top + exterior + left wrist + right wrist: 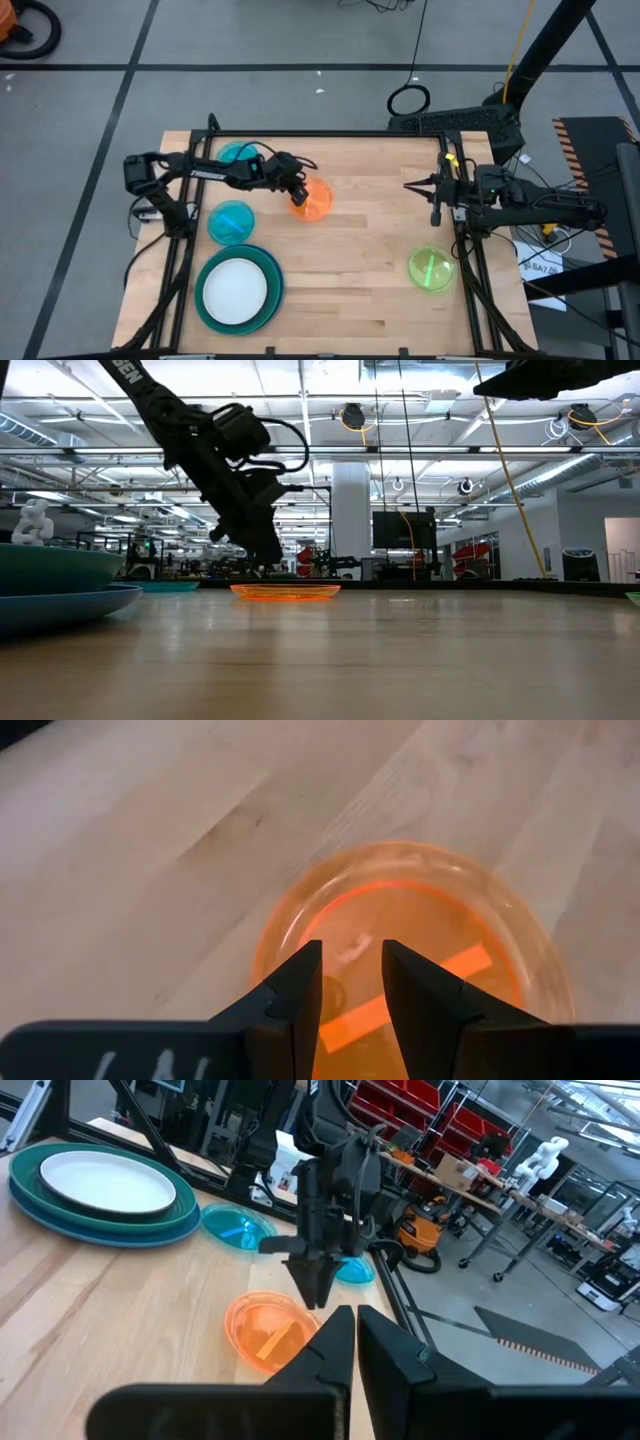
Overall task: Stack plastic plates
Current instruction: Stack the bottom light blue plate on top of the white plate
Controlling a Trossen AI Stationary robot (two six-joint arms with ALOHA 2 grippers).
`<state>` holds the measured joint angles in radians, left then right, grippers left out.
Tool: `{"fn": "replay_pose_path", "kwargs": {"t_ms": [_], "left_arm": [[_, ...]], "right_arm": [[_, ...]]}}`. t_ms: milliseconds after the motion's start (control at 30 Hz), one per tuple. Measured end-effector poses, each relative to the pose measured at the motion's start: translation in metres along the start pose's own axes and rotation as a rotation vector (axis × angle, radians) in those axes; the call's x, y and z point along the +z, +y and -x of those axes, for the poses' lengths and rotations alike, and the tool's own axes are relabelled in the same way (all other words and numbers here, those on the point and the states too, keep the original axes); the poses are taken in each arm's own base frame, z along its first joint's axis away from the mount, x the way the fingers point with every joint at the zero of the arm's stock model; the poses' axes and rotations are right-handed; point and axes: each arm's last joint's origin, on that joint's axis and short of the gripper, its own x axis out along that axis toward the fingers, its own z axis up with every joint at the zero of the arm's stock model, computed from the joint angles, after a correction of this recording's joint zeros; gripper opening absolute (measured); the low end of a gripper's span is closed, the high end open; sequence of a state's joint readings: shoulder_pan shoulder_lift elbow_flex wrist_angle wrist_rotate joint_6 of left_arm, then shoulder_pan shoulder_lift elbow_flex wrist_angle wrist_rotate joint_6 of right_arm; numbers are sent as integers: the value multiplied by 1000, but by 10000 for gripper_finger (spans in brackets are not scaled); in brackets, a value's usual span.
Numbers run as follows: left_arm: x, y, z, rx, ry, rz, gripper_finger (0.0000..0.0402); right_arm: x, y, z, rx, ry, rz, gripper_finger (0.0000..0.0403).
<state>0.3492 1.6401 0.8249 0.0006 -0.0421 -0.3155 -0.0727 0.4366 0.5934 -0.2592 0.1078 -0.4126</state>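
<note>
The orange plate (314,201) lies flat on the table, seen also in the low view (286,591) and in the left wrist view (420,920). My left gripper (298,196) points down just over the orange plate's left part, its fingers (352,975) a little open, with no touch showing. A white plate (236,289) sits on a teal plate and a blue one (150,1225). Two cyan plates (231,220) (238,154) lie near the left edge. The lime green plate (431,268) lies to the right. My right gripper (420,186) hangs shut at the right edge. No black plate shows.
Bare wood spreads across the table's middle between the orange plate and the lime green plate. Black frame rails (330,133) run along the far edge and both sides. The floor and equipment lie beyond the table.
</note>
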Motion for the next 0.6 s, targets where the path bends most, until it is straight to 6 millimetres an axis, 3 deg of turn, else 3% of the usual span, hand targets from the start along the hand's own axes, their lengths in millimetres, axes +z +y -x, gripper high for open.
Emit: {"fn": "replay_pose_path", "kwargs": {"t_ms": [600], "left_arm": [[-5,3,-6,21,35,-184,113]], "right_arm": [[-1,0,0,4,9,-7,11]]}}
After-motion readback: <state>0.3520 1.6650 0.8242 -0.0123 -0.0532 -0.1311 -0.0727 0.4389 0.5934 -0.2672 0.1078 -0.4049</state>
